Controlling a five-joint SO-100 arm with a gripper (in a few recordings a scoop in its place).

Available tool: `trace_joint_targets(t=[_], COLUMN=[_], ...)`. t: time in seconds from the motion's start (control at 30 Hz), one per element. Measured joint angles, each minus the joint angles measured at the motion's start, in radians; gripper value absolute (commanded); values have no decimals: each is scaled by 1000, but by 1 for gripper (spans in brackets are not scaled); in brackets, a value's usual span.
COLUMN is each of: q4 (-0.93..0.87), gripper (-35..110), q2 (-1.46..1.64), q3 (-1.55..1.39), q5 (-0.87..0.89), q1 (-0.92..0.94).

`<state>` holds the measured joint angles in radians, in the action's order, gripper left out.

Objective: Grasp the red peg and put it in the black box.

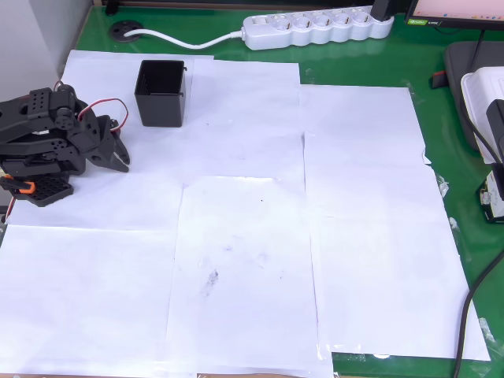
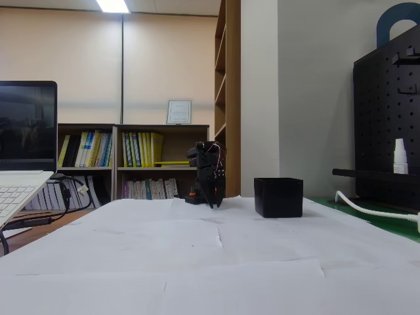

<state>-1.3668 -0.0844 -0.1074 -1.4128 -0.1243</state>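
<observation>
Overhead view, black box square, tall-walled, open mouth up, upright near desk's far-left corner on white paper, gripper folded at left edge, jaws seemingly closed, empty.

Beige wall, ceiling light, bookshelves, black pegboard right.

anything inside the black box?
Overhead, the black box shows only dark inner walls and floor; no red peg is visible inside, though its interior is shadowed. In the fixed view its wall hides the inside. The end effector sits beside it, apart.
</observation>
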Motion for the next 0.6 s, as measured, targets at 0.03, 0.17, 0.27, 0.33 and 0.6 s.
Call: trace_joint_targets(t=[0.03, 0.17, 0.27, 0.33, 0.6], q4=[-8, -38, -40, -40, -40], gripper=[0, 0, 0, 0, 0], q2=[-11, -78, -86, -87, -87], q3=[0, 8, 11, 11, 12], q5=[-8, -29, -32, -32, -32], q1=[-2, -6, -12, -11, -11])
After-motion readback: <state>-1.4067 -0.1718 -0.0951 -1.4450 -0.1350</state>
